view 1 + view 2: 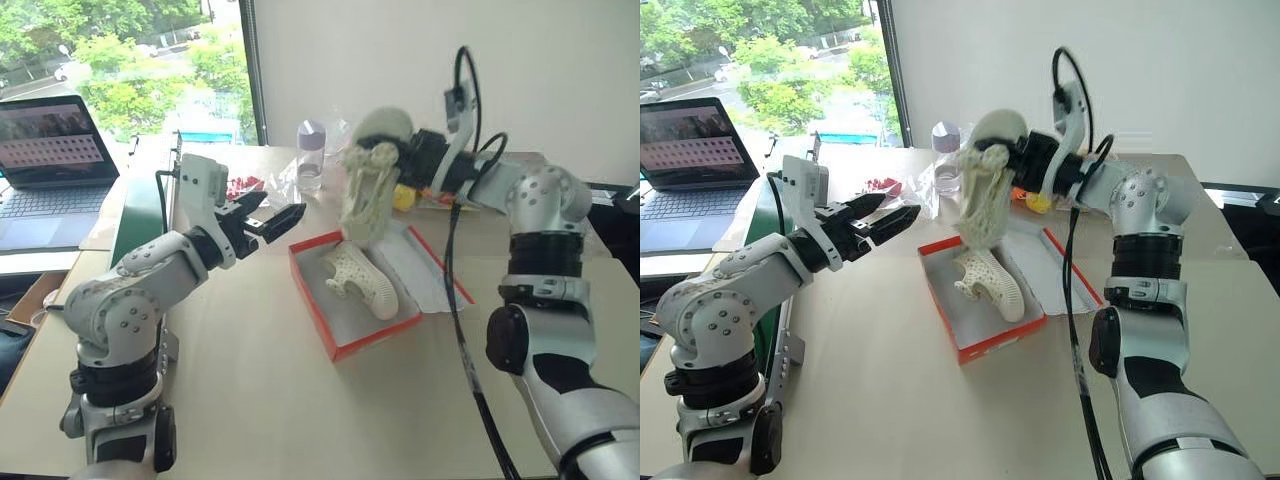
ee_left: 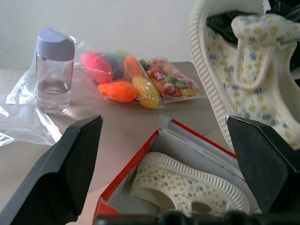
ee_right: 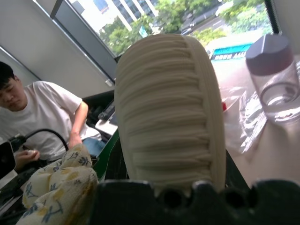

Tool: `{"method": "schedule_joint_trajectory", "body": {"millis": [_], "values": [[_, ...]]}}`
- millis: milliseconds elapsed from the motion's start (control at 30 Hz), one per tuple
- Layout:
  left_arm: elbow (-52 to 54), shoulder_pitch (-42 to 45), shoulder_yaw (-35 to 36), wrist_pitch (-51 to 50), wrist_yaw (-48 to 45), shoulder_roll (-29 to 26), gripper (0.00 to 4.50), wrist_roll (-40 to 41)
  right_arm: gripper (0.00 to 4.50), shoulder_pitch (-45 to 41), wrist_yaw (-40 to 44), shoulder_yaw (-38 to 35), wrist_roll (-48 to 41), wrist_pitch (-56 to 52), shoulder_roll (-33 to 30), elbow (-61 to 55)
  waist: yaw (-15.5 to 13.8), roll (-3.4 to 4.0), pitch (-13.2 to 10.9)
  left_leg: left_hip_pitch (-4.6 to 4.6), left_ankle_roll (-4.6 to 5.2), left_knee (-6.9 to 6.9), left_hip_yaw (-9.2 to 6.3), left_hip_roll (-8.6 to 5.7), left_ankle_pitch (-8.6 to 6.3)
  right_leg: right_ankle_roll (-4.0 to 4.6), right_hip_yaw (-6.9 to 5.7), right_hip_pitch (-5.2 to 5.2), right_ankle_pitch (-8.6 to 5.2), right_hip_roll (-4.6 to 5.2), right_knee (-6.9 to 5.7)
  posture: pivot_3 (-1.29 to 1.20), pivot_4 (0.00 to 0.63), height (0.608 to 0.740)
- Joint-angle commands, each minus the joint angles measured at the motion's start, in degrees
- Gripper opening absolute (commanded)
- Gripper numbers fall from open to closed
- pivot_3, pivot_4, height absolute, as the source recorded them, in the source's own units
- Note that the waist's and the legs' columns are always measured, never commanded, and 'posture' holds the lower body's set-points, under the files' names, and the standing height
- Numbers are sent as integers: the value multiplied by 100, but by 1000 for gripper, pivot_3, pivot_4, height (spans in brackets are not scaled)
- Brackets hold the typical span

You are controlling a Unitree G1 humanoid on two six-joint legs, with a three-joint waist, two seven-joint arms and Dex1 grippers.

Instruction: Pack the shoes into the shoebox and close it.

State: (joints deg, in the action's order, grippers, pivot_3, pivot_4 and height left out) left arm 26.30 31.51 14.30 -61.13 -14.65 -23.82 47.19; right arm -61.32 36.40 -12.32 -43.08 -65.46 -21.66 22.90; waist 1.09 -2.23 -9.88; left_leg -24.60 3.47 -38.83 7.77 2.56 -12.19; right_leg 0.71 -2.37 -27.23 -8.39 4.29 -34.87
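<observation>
At frame center, the shoebox (image 1: 345, 345) lies open with 1 shoe (image 1: 362, 280) inside. Just above it, the right gripper (image 1: 385, 165) pinches the second shoe (image 1: 368, 200) by its heel, toe hanging down. Center left, the left gripper (image 1: 270, 222) hovers spread and empty.

A wide stretch of bare bench (image 1: 260, 400) lies open in front of the shoebox (image 1: 340, 345). One shoe (image 1: 362, 282) fills the box's middle. A second shoe (image 1: 368, 195) hangs over its far end. Behind stand a bottle (image 1: 311, 155) and bagged toys (image 2: 140, 82).
</observation>
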Motion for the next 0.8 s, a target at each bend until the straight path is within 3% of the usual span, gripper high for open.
{"method": "schedule_joint_trajectory", "body": {"millis": [33,400,800], "values": [[119,38,-90,196,-69,-83,4500,-44,438,152,569,340,-447,-450,14,-939,-5,0,0,0,0,0,-1,0,0,0,0,0,0,0,0,0,150,740],[230,-115,-272,300,-83,-261,4500,-228,438,607,1949,2130,651,504,-313,-826,-26,0,0,3,-1,-3,0,-2,0,-7,-1,2,-4,2,-1,0,150,740],[423,-361,-254,296,52,-298,4500,-347,438,93,2856,2821,1915,1871,-147,582,-27,0,0,8,-3,-2,2,-2,0,-6,0,3,-4,1,-1,0,150,740]]}}
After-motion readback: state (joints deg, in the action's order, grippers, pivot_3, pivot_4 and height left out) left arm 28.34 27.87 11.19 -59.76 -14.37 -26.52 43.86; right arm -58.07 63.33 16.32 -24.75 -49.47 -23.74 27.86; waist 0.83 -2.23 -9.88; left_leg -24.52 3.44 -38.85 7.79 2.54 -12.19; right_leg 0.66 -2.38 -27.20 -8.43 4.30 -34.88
